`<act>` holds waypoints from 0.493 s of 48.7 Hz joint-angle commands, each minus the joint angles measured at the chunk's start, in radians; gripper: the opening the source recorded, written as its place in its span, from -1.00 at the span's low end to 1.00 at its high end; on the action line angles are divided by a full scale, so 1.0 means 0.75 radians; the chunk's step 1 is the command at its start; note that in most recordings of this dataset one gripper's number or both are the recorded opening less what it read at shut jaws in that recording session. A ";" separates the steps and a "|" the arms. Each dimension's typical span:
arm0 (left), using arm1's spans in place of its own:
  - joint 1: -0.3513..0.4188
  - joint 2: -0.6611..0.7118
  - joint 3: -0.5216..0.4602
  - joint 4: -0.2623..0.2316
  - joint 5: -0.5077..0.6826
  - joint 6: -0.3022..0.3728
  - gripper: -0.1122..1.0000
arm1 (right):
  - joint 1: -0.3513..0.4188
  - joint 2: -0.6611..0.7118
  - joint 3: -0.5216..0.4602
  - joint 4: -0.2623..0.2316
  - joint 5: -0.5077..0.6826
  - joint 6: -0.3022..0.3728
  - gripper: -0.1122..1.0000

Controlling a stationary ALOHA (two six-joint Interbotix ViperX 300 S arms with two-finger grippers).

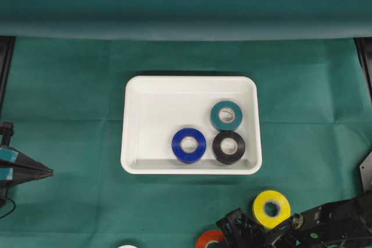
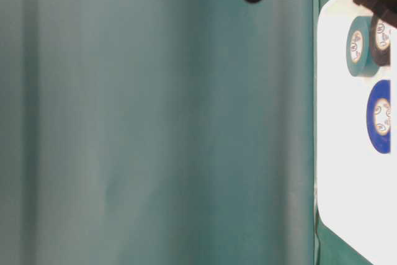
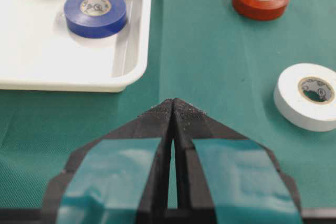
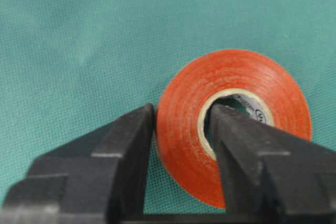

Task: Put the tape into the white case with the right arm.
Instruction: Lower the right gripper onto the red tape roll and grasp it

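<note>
From overhead I see the white case [image 1: 190, 125] mid-table holding teal, blue and black rolls; my right gripper [image 1: 232, 232] sits at the near edge by the red tape [image 1: 210, 239], a yellow roll [image 1: 271, 208] just right. The left wrist view shows the left gripper [image 3: 173, 109] closed on nothing. The right wrist view shows my fingers [image 4: 126, 145] pinching the red tape's wall, one inside its core.

Green cloth [image 1: 70, 97] covers the table under a rolled backdrop [image 1: 186, 24].
</note>
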 commanded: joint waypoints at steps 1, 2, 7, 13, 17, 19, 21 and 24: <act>0.002 0.010 -0.012 -0.002 -0.012 0.000 -0.79 | -0.010 -0.037 -0.029 -0.002 -0.002 0.002 -0.75; 0.004 0.010 -0.012 -0.002 -0.012 0.000 -0.79 | -0.010 -0.037 -0.029 -0.002 -0.004 0.002 -0.75; 0.004 0.010 -0.012 -0.002 -0.012 0.000 -0.79 | -0.010 -0.043 -0.031 -0.002 -0.002 0.002 -0.75; 0.002 0.010 -0.014 -0.002 -0.012 0.000 -0.79 | -0.010 -0.051 -0.039 -0.002 -0.004 0.002 -0.75; 0.002 0.010 -0.012 -0.002 -0.012 0.000 -0.79 | -0.010 -0.053 -0.043 -0.002 -0.004 0.002 -0.75; 0.002 0.010 -0.014 -0.002 -0.012 0.000 -0.79 | -0.010 -0.053 -0.043 0.000 -0.002 0.002 -0.75; 0.002 0.010 -0.012 -0.002 -0.012 0.000 -0.79 | -0.010 -0.055 -0.045 -0.002 -0.004 0.004 -0.75; 0.002 0.010 -0.012 -0.002 -0.012 0.000 -0.79 | -0.008 -0.065 -0.047 0.000 -0.002 0.004 -0.75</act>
